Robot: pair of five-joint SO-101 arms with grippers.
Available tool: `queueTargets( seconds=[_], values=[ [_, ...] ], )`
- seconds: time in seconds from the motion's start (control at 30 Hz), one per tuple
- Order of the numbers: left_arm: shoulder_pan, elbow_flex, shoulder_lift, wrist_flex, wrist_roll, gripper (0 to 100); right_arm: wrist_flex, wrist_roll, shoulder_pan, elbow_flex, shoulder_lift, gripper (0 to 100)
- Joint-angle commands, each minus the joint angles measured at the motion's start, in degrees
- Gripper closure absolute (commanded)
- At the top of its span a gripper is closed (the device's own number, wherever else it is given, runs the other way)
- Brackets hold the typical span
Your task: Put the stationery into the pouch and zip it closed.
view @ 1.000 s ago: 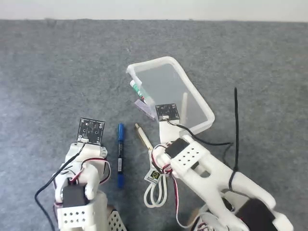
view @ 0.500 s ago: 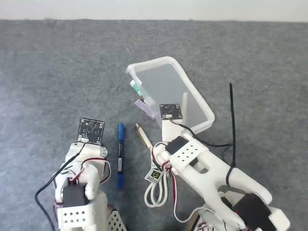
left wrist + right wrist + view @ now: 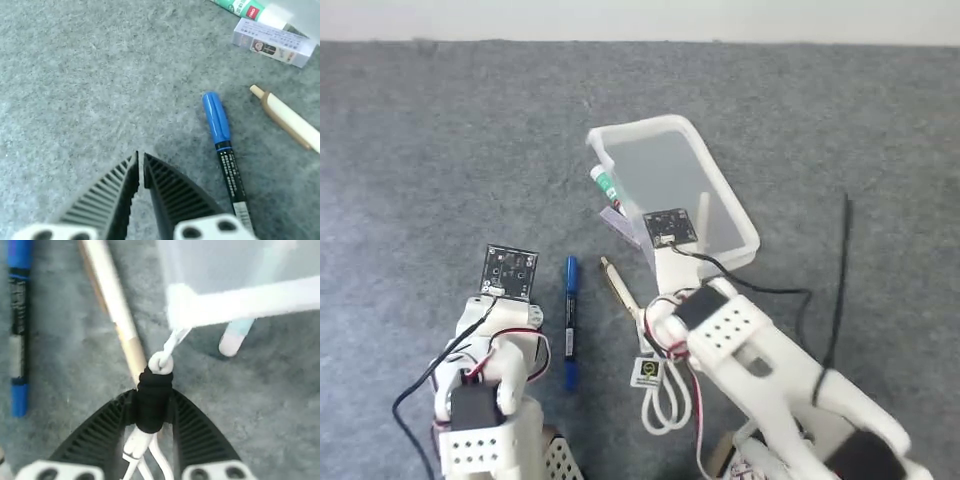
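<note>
Pouch (image 3: 725,190) nudged; right end effector (image 3: 151,396), clamping zip pull (image 3: 155,382), drawn back.

You've got a grey cloth (image 3: 440,130) under everything: matt, fuzzy, felt-like, w/ visible fibres. The pouch (image 3: 655,165) looks like frosted see-through plastic, smooth, w/ a thicker white plastic rim. Its zip pull (image 3: 151,400) is a matt black wrap (rubber or tape, can't tell which) ending in a small white ring. Touching the pouch's edge: a tube (image 3: 239,7) w/ a glossy green-and-white label, and a small box (image 3: 274,43) in printed paper or card. Near the pouch, the beige pen (image 3: 618,285) is smooth plastic w/ a soft sheen; beyond it the blue marker (image 3: 570,320) is glossy plastic. On the left gripper (image 3: 140,162) the fingers (image 3: 167,182) are matt black ribbed plastic on white plastic mounts; same for the right gripper (image 3: 151,396).
</note>
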Motion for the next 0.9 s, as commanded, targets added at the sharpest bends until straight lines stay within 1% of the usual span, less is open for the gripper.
queueTargets(
  seconds=[0.0,0.07,0.13,0.17,0.23,0.3,0.43,0.5,0.6,0.67,0.77,0.87],
  values=[
    [-0.26,-2.42,-1.23,-1.58,-0.44,98,2.33,6.68,1.1,-2.29,-7.6,99.2],
    [-1.67,-2.51,-1.23,-1.67,-0.18,95,2.15,9.05,1.1,-1.76,-9.89,99.2],
    [-4.13,-2.59,-1.23,-1.76,0.35,87,1.89,12.31,1.1,-1.14,-12.0,99.2],
    [-5.01,-2.59,-1.23,-1.76,1.93,83,1.89,14.07,1.1,-1.14,-12.88,99.2],
    [-6.42,-3.74,-1.23,-2.37,7.3,77,2.15,18.11,1.54,-1.14,-14.73,99.2],
    [-7.21,-4.97,-1.23,-2.64,10.37,75,1.89,22.68,2.95,-1.14,-16.84,99.2],
    [-7.3,-7.52,-1.23,-2.55,10.64,74,1.89,33.23,6.2,-1.14,-21.93,99.2],
    [-7.21,-8.66,-1.23,-2.64,10.64,74,1.71,36.66,6.9,-1.14,-24.66,99.2],
    [-6.95,-11.12,-1.23,-2.64,10.64,74,0.4,37.27,6.73,-1.14,-28.26,99.2],
    [-4.48,-12.44,-1.23,-2.55,10.81,74,0.13,37.36,6.64,-1.32,-30.29,99.2],
    [0.09,-13.58,-1.23,-2.73,14.86,74,0.04,37.36,6.73,-1.93,-32.22,99.2],
    [3.52,-15.43,-1.23,-2.73,16.18,74,-0.4,37.45,6.73,-2.2,-33.54,99.2]
  ],
)
